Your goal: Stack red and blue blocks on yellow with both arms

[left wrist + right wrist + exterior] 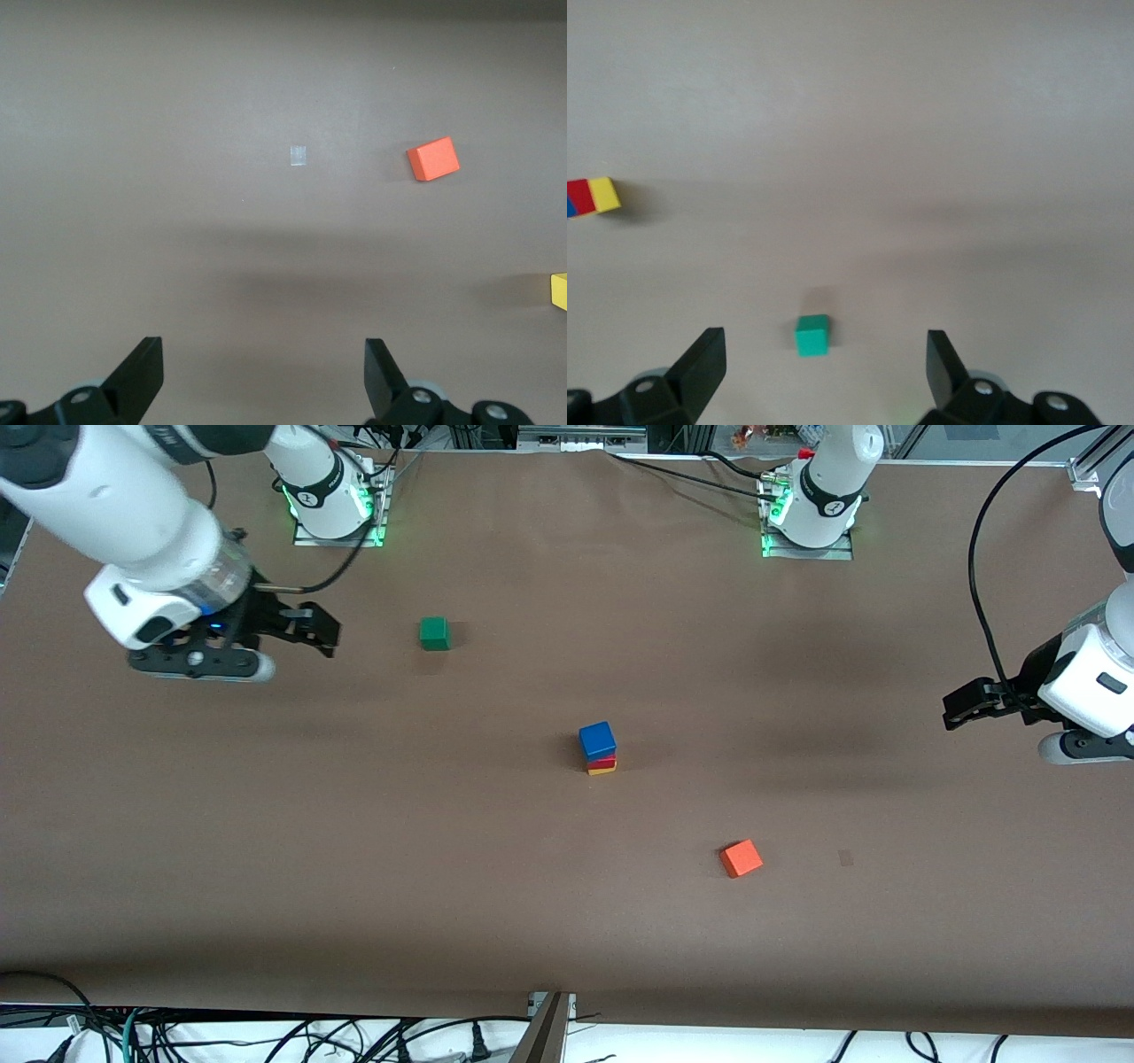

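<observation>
The blue block (597, 740) sits on the red block (601, 762), which sits on the yellow cube (601, 771), as one stack in the middle of the table. In the right wrist view the red block (580, 197) and yellow cube (604, 194) show at the edge. The yellow cube (560, 291) also shows in the left wrist view. My right gripper (319, 633) is open and empty, up over the table at the right arm's end. My left gripper (955, 708) is open and empty, up over the left arm's end, its fingers (142, 367) wide apart.
A green cube (434, 633) lies toward the right arm's end, farther from the front camera than the stack; it shows between the right fingers (812, 336). An orange cube (741, 858) lies nearer the camera, toward the left arm's end (433, 159). A small pale mark (299, 156) is on the cloth.
</observation>
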### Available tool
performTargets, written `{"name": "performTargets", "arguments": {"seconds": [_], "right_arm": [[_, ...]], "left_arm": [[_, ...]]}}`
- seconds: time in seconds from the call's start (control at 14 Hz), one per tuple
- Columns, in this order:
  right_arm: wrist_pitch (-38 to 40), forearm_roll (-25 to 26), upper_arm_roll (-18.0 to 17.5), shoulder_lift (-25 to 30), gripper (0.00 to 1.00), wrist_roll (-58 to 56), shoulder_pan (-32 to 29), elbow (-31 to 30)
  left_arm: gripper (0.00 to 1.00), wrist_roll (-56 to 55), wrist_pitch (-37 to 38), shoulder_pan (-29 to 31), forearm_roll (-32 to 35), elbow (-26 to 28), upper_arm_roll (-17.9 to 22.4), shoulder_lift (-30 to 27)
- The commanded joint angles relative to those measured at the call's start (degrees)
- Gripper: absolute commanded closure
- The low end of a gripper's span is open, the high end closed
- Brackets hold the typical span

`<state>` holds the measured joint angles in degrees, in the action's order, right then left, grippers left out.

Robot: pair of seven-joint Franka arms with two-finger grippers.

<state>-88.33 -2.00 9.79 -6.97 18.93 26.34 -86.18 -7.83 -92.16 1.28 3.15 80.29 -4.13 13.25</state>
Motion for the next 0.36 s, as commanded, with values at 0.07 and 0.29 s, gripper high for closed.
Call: {"name": "performTargets", "arguments": {"seconds": [0.07,0.29], "right_arm": [[1.05,-0.28,1.89,2.4,0.0,-7.5,0.03,-1.27],[1.23,-0.72,2.95,2.57,0.0,-8.12,0.03,-0.66]], "left_arm": [[0.0,0.18,0.49,-0.04,-1.39,-1.98,0.0,0.99],[0.0,0.09,0.49,-0.13,-1.48,-1.98,0.0,0.99]]}}
